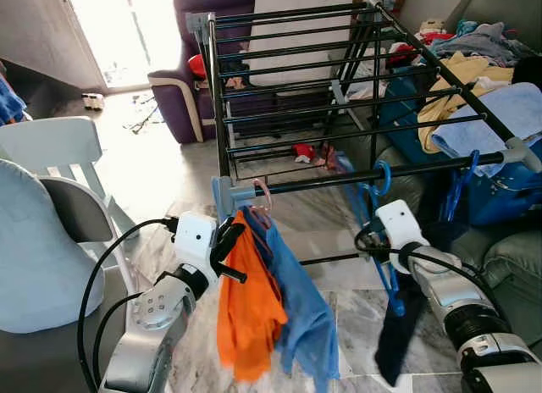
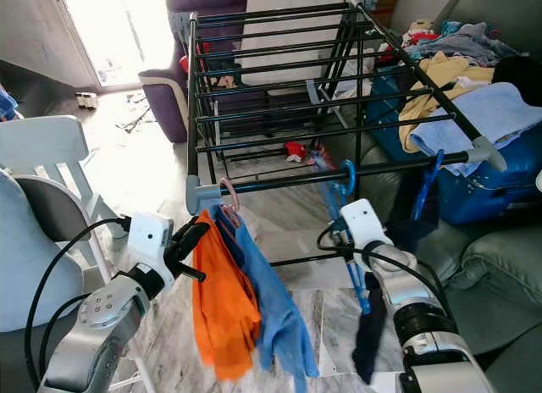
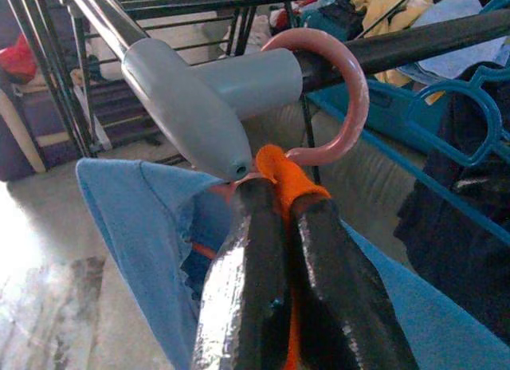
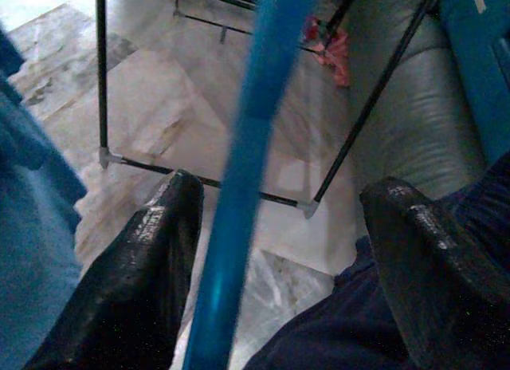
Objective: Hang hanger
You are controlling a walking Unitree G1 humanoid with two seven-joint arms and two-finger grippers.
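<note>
The left claw [image 1: 230, 245], low and left of centre in the left eye view, is pinched narrow on a fold of the orange shirt [image 1: 248, 312]; in the left wrist view its two fingers [image 3: 263, 282] lie pressed side by side with orange cloth between their tips. Just above those tips the pink hook curls over the front rail [image 1: 373, 174] of the drying rack [image 1: 296, 71], right beside the grey corner joint [image 3: 199, 91], so the hanger looks already seated and lies straight ahead of and slightly above the claw, its hook plane crossing the rail. A blue shirt [image 1: 301, 317] hangs beside the orange one, touching it. Further right along the same rail, which runs from centre left up toward the right edge of the frame, the blue hanger [image 1: 383, 240] hooks on with a dark garment [image 1: 398, 334] dangling from it. The right claw [image 4: 271, 250] stands wide, its fingers straddling the blue hanger's bar without clearly touching it. I judge the left arm is the nearer to the pink hanger, and its next move is simply to part the fingers and back away downward, clear of the cloth, without dragging the hook off the rail.
</note>
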